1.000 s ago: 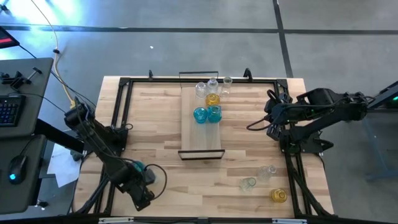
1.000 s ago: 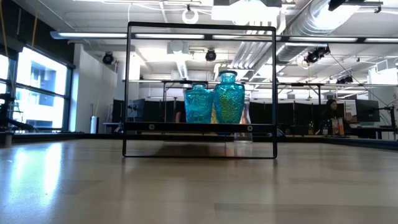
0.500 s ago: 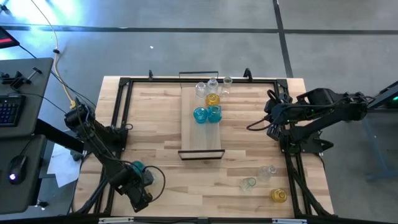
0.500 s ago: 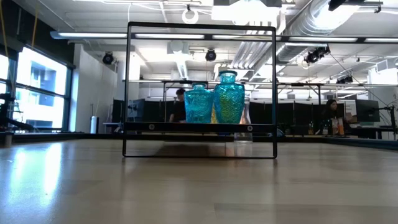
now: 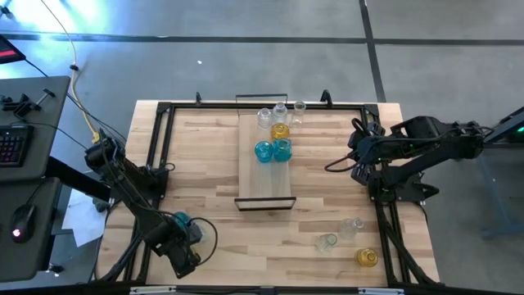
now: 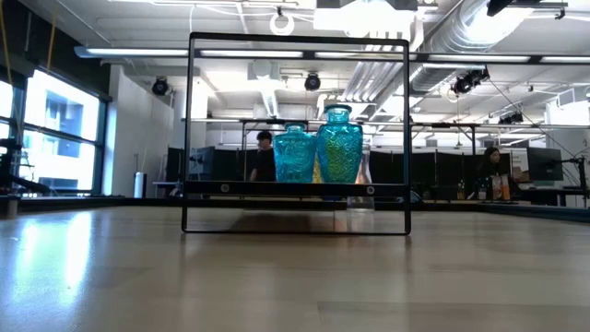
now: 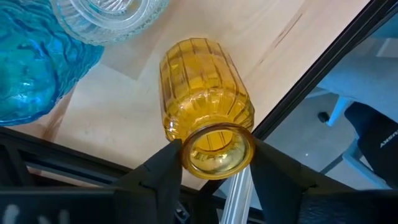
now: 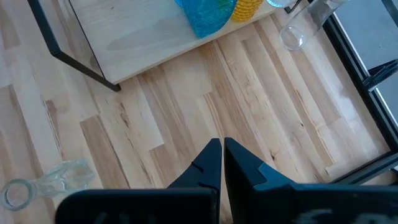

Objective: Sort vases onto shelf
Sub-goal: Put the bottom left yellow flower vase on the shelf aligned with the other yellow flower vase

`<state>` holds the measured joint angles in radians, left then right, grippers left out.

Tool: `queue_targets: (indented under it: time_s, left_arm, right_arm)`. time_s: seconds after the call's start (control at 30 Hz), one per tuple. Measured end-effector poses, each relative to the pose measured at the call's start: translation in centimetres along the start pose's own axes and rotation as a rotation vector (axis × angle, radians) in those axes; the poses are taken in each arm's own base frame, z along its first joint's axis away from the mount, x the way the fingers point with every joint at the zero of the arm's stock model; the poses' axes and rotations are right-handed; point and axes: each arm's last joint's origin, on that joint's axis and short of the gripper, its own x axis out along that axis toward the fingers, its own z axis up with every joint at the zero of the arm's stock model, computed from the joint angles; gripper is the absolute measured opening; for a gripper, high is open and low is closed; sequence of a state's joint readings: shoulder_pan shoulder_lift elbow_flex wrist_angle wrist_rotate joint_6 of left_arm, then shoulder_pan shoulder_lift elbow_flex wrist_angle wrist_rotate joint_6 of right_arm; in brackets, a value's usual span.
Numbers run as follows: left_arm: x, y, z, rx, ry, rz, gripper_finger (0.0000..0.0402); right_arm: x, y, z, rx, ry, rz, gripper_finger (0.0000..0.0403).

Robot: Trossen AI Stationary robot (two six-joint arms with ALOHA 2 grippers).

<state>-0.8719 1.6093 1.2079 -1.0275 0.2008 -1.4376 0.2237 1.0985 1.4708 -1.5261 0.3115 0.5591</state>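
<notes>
Pinching an amber vase (image 7: pixel 207 115) by its neck in the left gripper (image 7: pixel 214 163) — well off the shelf (image 5: pixel 264 168), ready for carrying. Waiting right of the shelf, right gripper (image 8: pixel 222 149) closed, empty.

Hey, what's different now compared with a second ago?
A person has walked into sight behind the shelf in the low view. The left end effector, gripping an amber vase, seems to have edged slightly toward the table's left side. Nothing was visibly picked up or let go. The vases on the shelf and the right end effector stayed put.
</notes>
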Motion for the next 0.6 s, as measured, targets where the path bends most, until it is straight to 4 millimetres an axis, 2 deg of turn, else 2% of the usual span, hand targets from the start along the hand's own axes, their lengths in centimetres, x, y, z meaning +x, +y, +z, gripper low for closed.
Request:
queue_targets:
  time_s: [0.1,0.6]
  left_arm:
    - [0.00,-0.01,0.00,0.001,0.000,-0.001,0.0144]
    - [-0.06,0.01,0.02,-0.001,-0.001,-0.003,0.0145]
  right_arm:
    - [0.00,0.00,0.00,0.000,0.000,0.000,0.0000]
    - [0.00,0.00,0.00,0.000,0.000,0.000,0.0000]
